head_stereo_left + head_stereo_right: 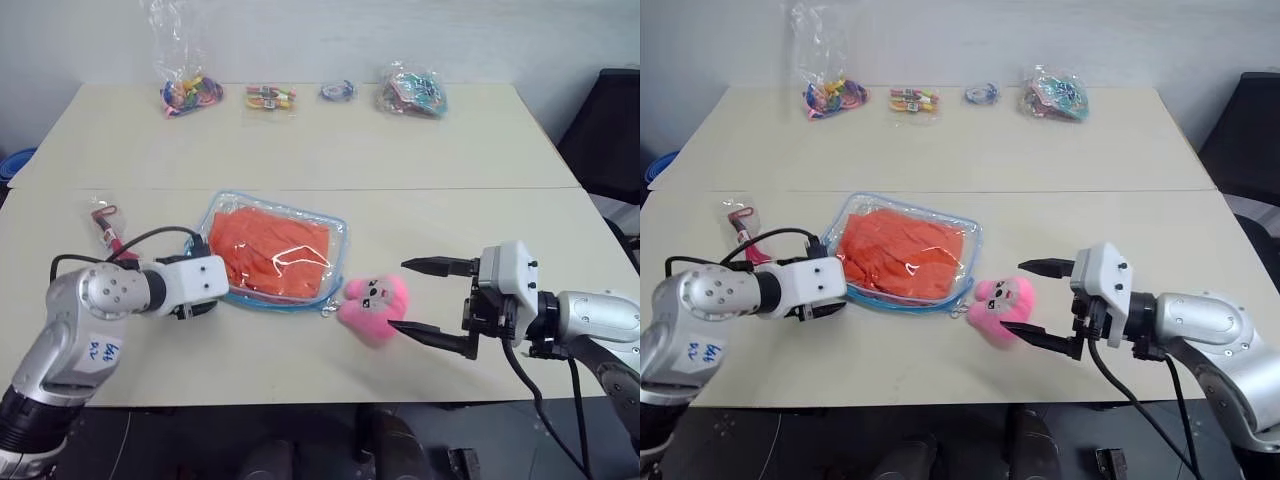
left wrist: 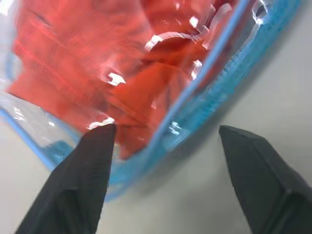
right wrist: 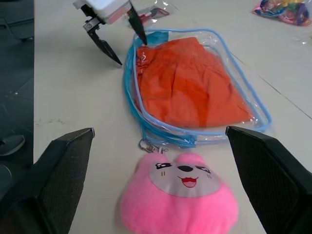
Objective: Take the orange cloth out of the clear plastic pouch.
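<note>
Near the left edge of the bench (image 1: 480, 150), a small red packet in clear wrap (image 1: 104, 226) lies just beyond the left arm. The left gripper (image 3: 118, 36) sits at the near-left corner of the clear plastic pouch (image 1: 270, 250), its two black fingers spread apart; in the right wrist view one fingertip rests at the pouch's blue-edged corner and the other stands over bare bench just outside it. In the left wrist view one finger (image 2: 87, 170) lies against the pouch's blue rim while the other is clear of it, and nothing is pinched between them.

The pouch lies flat toward the middle of the bench's near half, and the orange cloth (image 1: 272, 250) is fully inside it, folded and filling most of the clear plastic. A small metal zipper pull (image 3: 146, 145) trails from the pouch's near-right corner.

Just right of that corner, almost touching the pouch, lies a pink plush toy (image 1: 372, 305), face up.

The right gripper (image 1: 432, 298) hovers just beside the plush toward the bench's right edge, its fingers spread wide and empty, pointing toward the plush and pouch.

Along the far edge of the bench four small clear bags of colourful trinkets (image 1: 190, 92) are lined up, well apart from everything else.
</note>
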Controlling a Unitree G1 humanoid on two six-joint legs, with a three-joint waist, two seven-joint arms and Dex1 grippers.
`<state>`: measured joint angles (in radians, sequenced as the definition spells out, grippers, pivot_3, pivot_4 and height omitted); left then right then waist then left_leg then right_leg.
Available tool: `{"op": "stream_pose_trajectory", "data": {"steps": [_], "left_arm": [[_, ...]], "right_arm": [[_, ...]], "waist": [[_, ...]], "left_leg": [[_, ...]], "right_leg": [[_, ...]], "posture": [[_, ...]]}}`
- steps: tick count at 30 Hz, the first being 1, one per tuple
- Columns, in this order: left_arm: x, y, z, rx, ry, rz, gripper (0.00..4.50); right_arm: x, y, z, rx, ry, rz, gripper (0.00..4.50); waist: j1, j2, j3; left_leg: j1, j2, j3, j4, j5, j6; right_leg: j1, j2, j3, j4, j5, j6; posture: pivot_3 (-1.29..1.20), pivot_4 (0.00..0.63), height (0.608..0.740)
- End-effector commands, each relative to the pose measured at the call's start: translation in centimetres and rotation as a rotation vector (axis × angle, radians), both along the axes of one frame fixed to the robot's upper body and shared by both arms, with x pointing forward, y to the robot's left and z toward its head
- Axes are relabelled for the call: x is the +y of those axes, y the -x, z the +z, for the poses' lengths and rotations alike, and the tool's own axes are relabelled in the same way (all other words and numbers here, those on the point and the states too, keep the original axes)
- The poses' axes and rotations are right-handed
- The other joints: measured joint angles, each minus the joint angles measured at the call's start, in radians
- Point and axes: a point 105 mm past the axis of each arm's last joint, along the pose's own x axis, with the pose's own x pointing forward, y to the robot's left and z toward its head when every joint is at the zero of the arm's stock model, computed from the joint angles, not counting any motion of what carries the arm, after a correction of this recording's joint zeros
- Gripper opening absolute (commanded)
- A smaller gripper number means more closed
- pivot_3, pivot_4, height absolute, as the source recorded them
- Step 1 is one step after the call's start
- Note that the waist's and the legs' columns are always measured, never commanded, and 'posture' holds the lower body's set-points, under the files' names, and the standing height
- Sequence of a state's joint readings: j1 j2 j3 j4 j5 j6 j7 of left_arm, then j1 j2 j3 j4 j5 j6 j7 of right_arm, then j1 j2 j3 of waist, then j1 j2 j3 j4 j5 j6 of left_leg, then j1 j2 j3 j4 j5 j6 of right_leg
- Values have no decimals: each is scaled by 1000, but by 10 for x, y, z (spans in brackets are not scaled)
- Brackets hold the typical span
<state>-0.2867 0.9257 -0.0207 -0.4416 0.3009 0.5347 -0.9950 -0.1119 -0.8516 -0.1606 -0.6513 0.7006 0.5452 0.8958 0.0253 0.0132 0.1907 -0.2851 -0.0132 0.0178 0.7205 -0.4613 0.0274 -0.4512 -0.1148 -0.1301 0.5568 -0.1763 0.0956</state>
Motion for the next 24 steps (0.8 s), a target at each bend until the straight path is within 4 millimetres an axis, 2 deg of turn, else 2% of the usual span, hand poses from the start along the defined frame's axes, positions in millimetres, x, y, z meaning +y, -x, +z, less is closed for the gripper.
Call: {"op": "stream_pose_trajectory", "data": {"steps": [1,5,11,15,18,24], "left_arm": [[-2,-3,19,-66,-42,-97,3423],[-6,7,16,30,-13,-164,3423],[-9,21,31,120,121,-301,3423],[-14,32,39,186,205,-386,3423],[-21,39,45,244,237,-462,3423],[-42,59,59,513,520,-536,3423]], "right_arm": [[3,1,7,-42,-12,8,4500],[2,2,3,-38,0,1,4500],[-6,-1,-1,-26,14,-55,4500],[-9,-5,-13,5,42,-105,4500],[-15,-13,-28,73,48,-188,4500],[-29,-40,-43,215,-86,-399,4500]], "waist": [[-1,0,0],[-2,0,0],[-2,0,0],[-3,0,0],[-3,0,0],[-10,0,0]], "left_leg": [[0,-1,0,0,0,0],[0,-2,1,-1,0,0],[0,-2,2,0,0,-1],[1,-2,2,-1,-1,-1],[1,-2,7,0,-1,-1],[0,-2,11,-1,-1,-1]], "right_leg": [[0,0,0,0,0,0],[-1,1,0,0,0,0],[-1,1,0,0,0,0],[-1,1,-1,0,0,-1],[0,1,-1,0,0,-1],[0,1,0,1,-1,-1]], "posture": [[0,150,740],[0,150,740],[0,150,740],[0,150,740],[0,150,740],[0,150,740]]}}
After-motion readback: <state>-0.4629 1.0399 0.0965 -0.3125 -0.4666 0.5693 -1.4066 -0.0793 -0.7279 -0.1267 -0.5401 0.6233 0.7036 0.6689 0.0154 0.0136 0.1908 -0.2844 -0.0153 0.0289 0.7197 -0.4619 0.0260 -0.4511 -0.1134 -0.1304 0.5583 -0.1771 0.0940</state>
